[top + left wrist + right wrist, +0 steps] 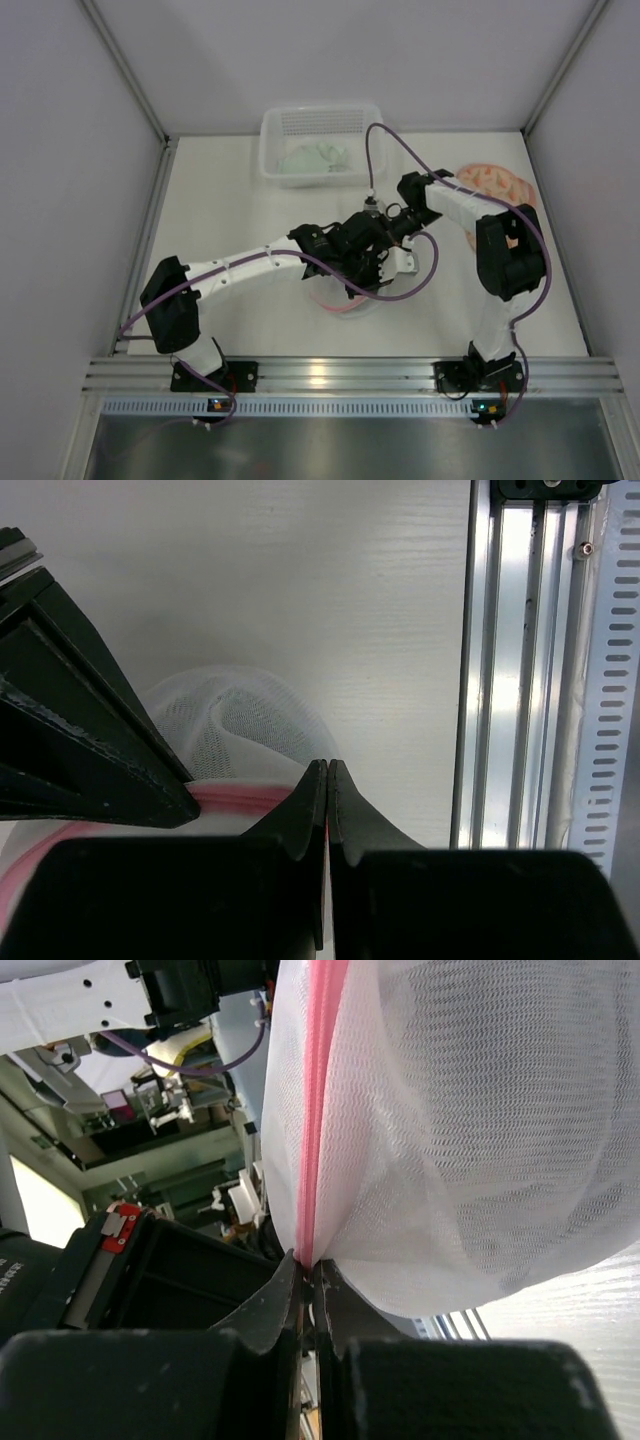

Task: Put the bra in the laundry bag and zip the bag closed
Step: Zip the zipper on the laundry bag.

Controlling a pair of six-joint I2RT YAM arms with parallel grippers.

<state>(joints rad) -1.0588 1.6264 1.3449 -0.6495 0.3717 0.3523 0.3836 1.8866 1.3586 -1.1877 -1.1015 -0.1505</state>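
Note:
The white mesh laundry bag (345, 302) with a pink zipper lies at the table's middle, under both grippers. My left gripper (358, 268) is shut on the bag's pink zipper edge (240, 800); a pink sliver shows between its jaws (327, 767). My right gripper (385, 240) is shut on the pink zipper (320, 1080) and holds the bag (470, 1140) up, bulging. I cannot tell what is inside the bag. No bra shows clearly.
A white plastic basket (270, 130) at the back holds a pale green garment (315, 158). A peach patterned item (495, 182) lies at the right behind the right arm. The aluminium rail (520, 680) runs along the near edge.

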